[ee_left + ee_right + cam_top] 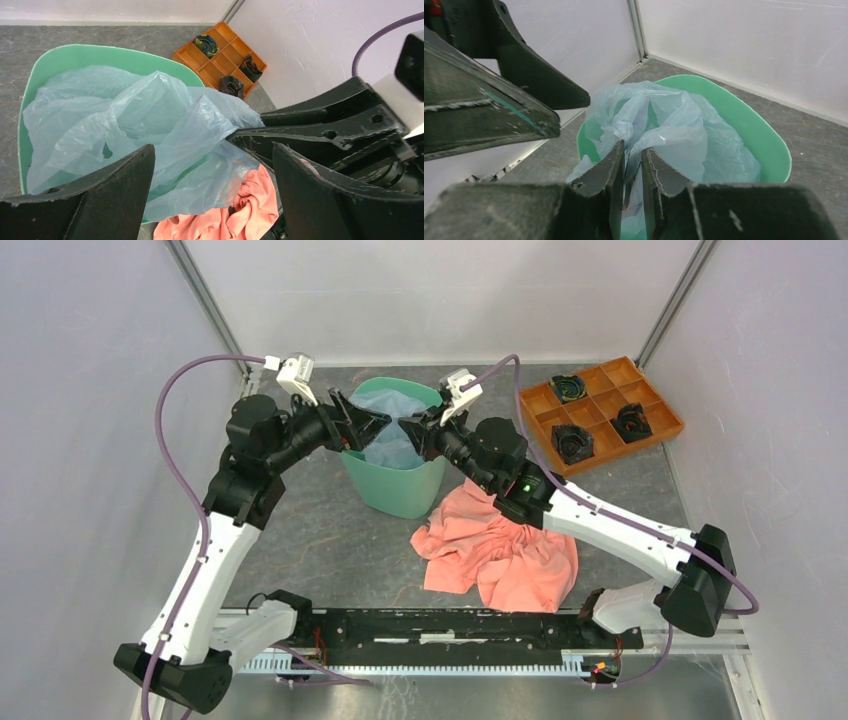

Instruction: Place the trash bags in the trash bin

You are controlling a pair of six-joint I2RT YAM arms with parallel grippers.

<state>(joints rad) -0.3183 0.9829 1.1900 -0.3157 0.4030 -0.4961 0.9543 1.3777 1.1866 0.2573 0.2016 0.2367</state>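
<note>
The mint-green trash bin [400,495] stands at mid-table. The pale blue-grey trash bag [392,405] lies crumpled in its mouth, and part of it hangs out over the rim on the right arm's side [200,185]. My right gripper [416,430] is over that rim; in the right wrist view [633,150] it is shut on a fold of the bag [684,125]. My left gripper [382,427] is open over the bin from the left, its jaws wide apart around the bag [125,115] without gripping it [212,165]. The bin rim also shows in both wrist views [75,50] [769,145].
A salmon-pink cloth [500,550] lies bunched on the table next to the bin's front right [240,210]. An orange compartment tray [600,410] with dark items sits at the back right corner [225,55]. White walls enclose the table.
</note>
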